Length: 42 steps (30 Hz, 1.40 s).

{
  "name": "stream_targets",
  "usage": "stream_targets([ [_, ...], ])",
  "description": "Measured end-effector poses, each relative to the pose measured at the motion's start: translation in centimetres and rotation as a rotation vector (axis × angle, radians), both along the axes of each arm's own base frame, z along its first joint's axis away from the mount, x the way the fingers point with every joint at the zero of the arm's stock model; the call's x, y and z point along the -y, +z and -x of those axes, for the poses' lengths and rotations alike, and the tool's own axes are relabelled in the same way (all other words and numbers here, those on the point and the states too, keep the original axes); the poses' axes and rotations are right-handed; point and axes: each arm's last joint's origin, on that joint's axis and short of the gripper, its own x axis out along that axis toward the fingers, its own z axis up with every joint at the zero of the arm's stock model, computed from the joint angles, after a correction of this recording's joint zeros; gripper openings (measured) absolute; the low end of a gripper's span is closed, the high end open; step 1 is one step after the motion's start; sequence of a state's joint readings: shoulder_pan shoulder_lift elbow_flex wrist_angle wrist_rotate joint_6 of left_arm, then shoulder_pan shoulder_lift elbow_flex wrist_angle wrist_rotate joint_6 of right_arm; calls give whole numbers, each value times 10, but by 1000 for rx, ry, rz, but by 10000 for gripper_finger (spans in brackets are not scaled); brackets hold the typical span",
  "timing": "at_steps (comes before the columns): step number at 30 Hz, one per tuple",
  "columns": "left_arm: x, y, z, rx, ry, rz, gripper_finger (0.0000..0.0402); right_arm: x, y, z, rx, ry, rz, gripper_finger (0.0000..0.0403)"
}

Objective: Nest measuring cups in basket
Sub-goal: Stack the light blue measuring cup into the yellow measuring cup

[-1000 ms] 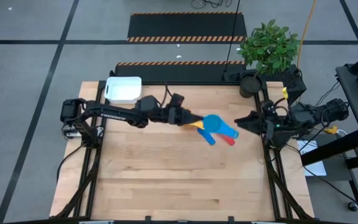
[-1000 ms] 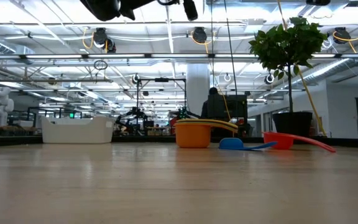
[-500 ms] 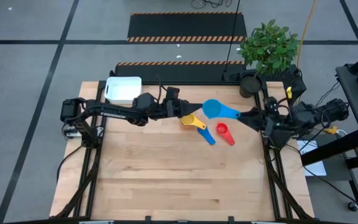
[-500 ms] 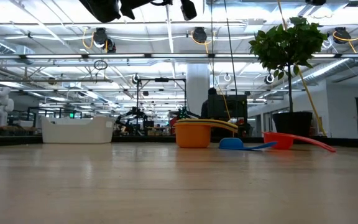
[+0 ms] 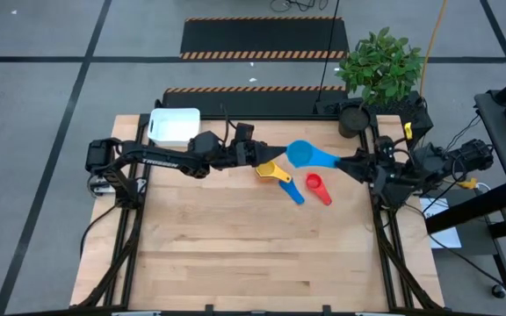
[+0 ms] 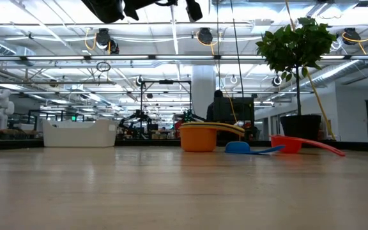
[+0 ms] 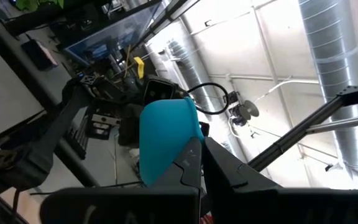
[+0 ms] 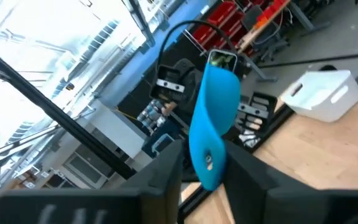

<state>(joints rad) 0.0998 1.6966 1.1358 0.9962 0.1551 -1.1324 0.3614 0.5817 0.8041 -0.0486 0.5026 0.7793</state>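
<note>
A light blue measuring cup (image 5: 300,154) hangs in the air between my two grippers, above the table's far middle. My left gripper (image 5: 277,158) is shut on its bowl, and my right gripper (image 5: 350,164) is closing on its handle. Below it, an orange cup with a yellow one in it (image 5: 269,171), a dark blue cup (image 5: 295,195) and a red cup (image 5: 315,186) rest on the wood. The white basket (image 5: 176,127) stands on its base at the far left. No cup shows in the basket. My left gripper holds the light blue cup by the bowl's wall (image 7: 178,157), on the side away from the handle; the fingers (image 7: 190,163) hide the exact spot. It reaches from the table's left, slanting upward. The cup is lifted clear. My right gripper has the free end of the cup's handle (image 8: 207,163) between its two fingers, which reach about level from the table's right and lie along the handle. The bowl (image 8: 219,93) stands out beyond the fingertips, clear of the table.
A potted plant (image 5: 379,66) stands at the table's far right corner. The near half of the wooden table (image 5: 253,263) holds nothing. In the low view the orange cup (image 6: 199,137), the dark blue cup (image 6: 238,147) and the red cup (image 6: 291,144) stand in a row.
My left gripper has tipped upward and carried the light blue cup up and toward the far edge, off the spot above the other cups. The cup's handle has come to my right gripper, whose fingers are closing around it.
</note>
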Motion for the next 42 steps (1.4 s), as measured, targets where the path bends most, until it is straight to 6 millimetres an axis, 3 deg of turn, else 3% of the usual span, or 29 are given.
stream_targets([
  [7,0,0,0,-3,2,-4,5,0,2,0,18,6,11,11],
  [13,4,-1,-1,-4,6,-27,15,0,2,0,18,6,23,5],
  [19,10,3,1,-11,-5,-50,108,0,2,0,16,13,-3,2],
  [23,10,6,8,-132,-82,-56,171,-4,1,-1,9,35,-19,1],
  [26,10,7,20,-318,-109,-71,197,-6,-2,-5,-10,28,-26,1],
  [30,11,15,45,-485,-58,-129,201,-9,-6,-13,-37,6,-51,1],
  [42,-8,55,132,-639,197,-208,152,-14,-28,-54,-127,-104,-247,0],
])
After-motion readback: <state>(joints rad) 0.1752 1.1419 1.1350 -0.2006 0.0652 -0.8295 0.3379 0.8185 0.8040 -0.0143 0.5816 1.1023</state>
